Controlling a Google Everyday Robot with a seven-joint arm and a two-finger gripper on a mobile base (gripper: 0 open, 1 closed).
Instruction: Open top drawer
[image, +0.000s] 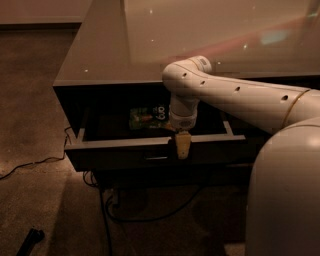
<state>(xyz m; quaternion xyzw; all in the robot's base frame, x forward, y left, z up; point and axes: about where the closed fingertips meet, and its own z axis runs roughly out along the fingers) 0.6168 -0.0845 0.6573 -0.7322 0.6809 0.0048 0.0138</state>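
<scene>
The top drawer (120, 156) stands pulled out from under the glossy countertop (150, 45). Its dark flat front faces me, with a small metal pull (156, 158) at centre and grey side walls (80, 134). A green snack bag (141, 119) and a dark can (160, 114) lie inside. My gripper (182, 146) hangs from the white arm (235, 95) straight down over the top edge of the drawer front, just right of the pull.
Dark cables (30, 162) run across the brown carpet at left and loop under the cabinet (150, 215). A small dark object (31, 239) lies on the floor at bottom left. My white body (285, 195) fills the lower right.
</scene>
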